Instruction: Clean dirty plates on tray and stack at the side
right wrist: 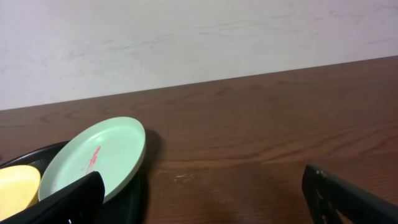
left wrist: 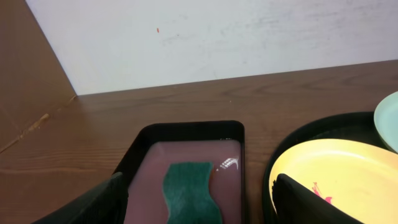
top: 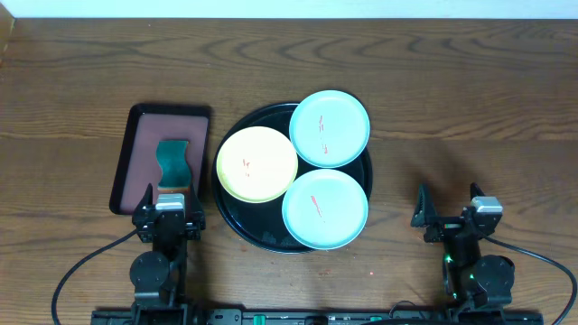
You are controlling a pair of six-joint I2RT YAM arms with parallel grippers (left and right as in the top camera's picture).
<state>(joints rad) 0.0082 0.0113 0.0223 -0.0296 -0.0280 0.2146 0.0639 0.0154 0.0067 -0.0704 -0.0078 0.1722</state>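
Left gripper [top: 170, 200]: spread wide, holding nothing. Hangs over near rim of rectangular tray [top: 135, 113]. Green sponge [top: 174, 163] just beyond fingertips, lying flat inside that tray, roughly centred between them in left wrist view. Round black tray [top: 262, 236] just to the right, not touching the gripper. Yellow plate [top: 256, 163] closest to this gripper, on left side of round tray, small red smears on it; in left wrist view sits right of the sponge, partly behind the right-hand finger.

Right gripper [top: 448, 203]: likewise spread wide, empty. Sits over bare table [top: 470, 90] near the near edge, well apart from round tray, to its right. Near teal plate [top: 325, 208] closest to it, on near-right part of round tray, red streak in centre. Far teal plate [top: 329, 129] on far-right part, overhanging the rim and tilted in right wrist view, red streak too.

All three plates on round tray, edges meeting at the middle; order at the overlaps unclear.
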